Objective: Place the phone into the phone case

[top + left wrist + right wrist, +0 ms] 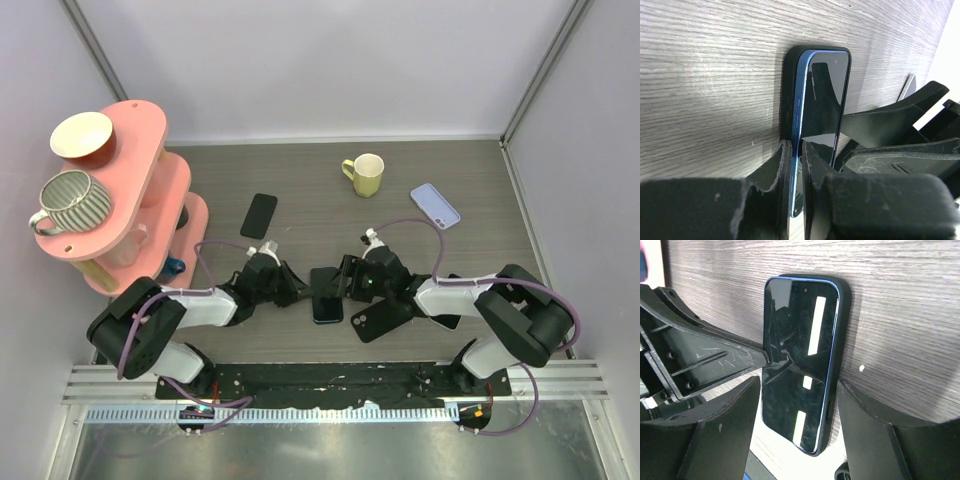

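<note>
The phone (pixel 327 303), blue-edged with a dark screen, lies in the middle of the table, partly in a black phone case (pixel 788 85). In the left wrist view its blue side (pixel 799 112) stands proud of the case wall. My left gripper (pixel 797 172) is shut on the phone's near long edge; it also shows in the top view (pixel 300 293). In the right wrist view one left fingertip (pixel 771 358) rests on the screen (pixel 795 370). My right gripper (pixel 799 412) is open, its fingers either side of the phone and case (pixel 841 335), touching neither.
Another flat black case (pixel 385 318) lies under the right arm. A black phone (pixel 259 215), a yellow mug (pixel 365 174) and a lilac case (pixel 435 205) lie farther back. A pink shelf (pixel 150 190) with a striped mug and bowl stands at the left.
</note>
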